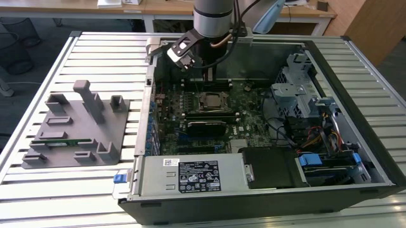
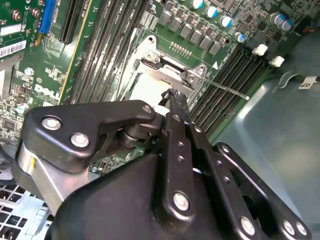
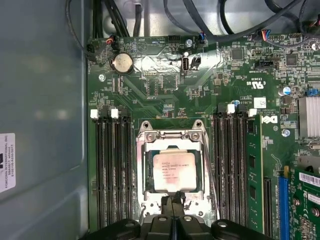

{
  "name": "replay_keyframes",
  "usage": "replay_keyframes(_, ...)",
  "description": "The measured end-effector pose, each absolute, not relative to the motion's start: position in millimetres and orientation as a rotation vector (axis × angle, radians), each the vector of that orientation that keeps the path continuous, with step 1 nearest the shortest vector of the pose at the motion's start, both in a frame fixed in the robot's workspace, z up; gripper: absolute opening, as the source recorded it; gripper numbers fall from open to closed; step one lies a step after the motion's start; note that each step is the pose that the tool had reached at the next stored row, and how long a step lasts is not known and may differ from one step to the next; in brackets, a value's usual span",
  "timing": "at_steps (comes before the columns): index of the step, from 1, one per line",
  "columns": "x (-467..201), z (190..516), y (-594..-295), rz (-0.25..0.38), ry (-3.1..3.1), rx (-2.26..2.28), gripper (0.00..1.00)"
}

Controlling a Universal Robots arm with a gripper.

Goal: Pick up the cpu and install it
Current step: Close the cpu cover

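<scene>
The cpu, a flat square chip with a silver-grey top, lies inside the metal-framed socket on the green motherboard. The exterior view has the cpu at the middle of the board in the open computer case. My gripper hangs just above the socket's edge, fingers shut together with nothing between them. In the second wrist view the fingertips meet over the socket frame, hiding most of the cpu. In the exterior view the gripper reaches down into the case behind the socket.
Rows of black memory slots flank the socket on both sides. A thin metal lever runs beside it. Left of the case stands a grey plastic tray with upright blocks and a green memory stick. Drive cages and cables fill the case's right side.
</scene>
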State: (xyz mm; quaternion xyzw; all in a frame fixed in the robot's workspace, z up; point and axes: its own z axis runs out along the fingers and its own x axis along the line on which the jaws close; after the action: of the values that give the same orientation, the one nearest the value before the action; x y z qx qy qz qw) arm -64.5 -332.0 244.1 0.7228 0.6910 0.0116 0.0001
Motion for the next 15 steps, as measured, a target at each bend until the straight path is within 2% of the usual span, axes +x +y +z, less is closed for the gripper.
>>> replay_keyframes(15,-65.2,253.8,-332.0,0.037,2.17,2.27,0.11)
